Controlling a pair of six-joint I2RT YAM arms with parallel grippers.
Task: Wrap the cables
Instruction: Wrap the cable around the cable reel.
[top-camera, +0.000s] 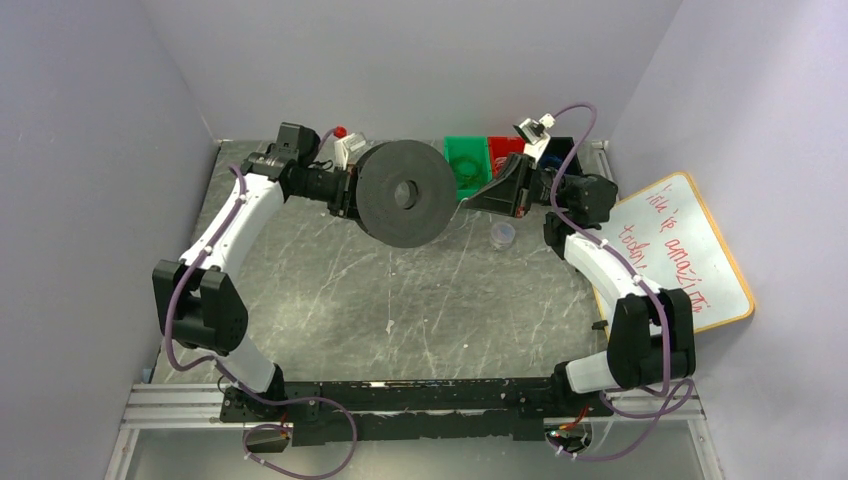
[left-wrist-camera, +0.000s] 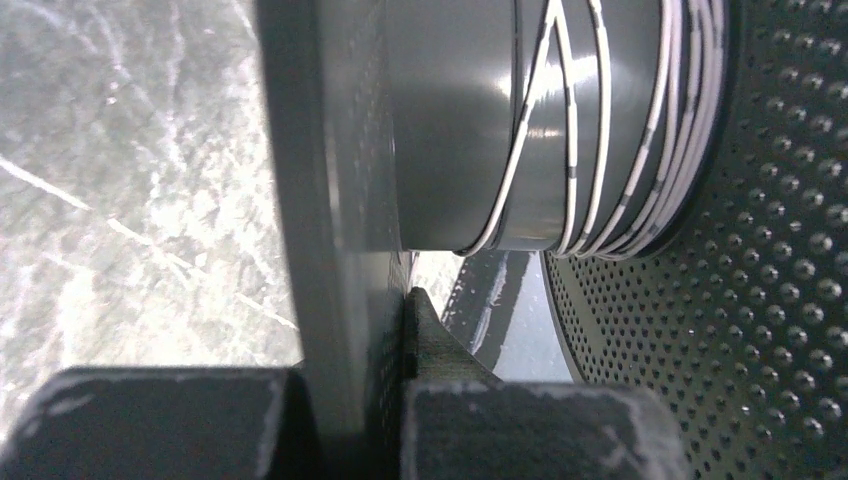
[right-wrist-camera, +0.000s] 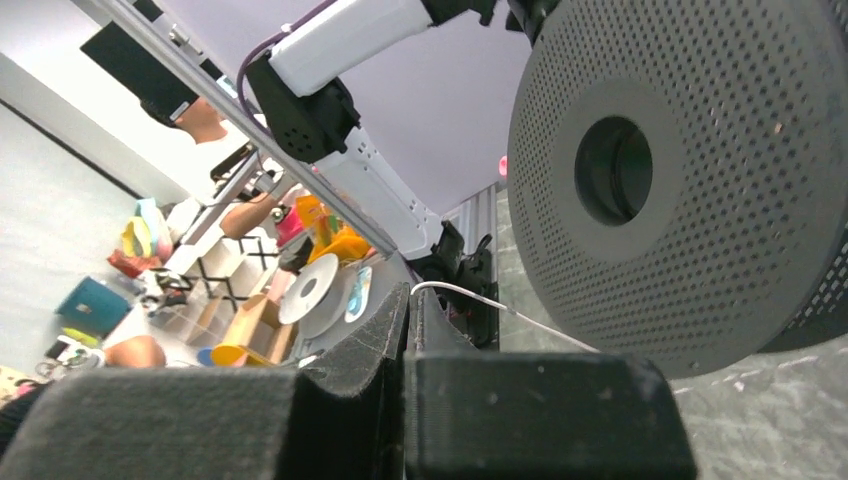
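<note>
A dark grey perforated spool (top-camera: 402, 192) is held up on edge at the back of the table. My left gripper (top-camera: 345, 192) is shut on its left flange (left-wrist-camera: 340, 300). The left wrist view shows the hub (left-wrist-camera: 460, 120) with several turns of white cable (left-wrist-camera: 640, 150) wound on it. My right gripper (top-camera: 505, 190) is just right of the spool and shut on the free end of the cable (right-wrist-camera: 470, 296), which runs from its fingertips (right-wrist-camera: 425, 305) to the spool (right-wrist-camera: 690, 180).
A green bin (top-camera: 465, 160) and a red bin (top-camera: 505, 150) stand behind the spool at the back wall. A small clear cup (top-camera: 503, 236) sits on the marbled table near the right gripper. A whiteboard (top-camera: 690, 250) leans at the right.
</note>
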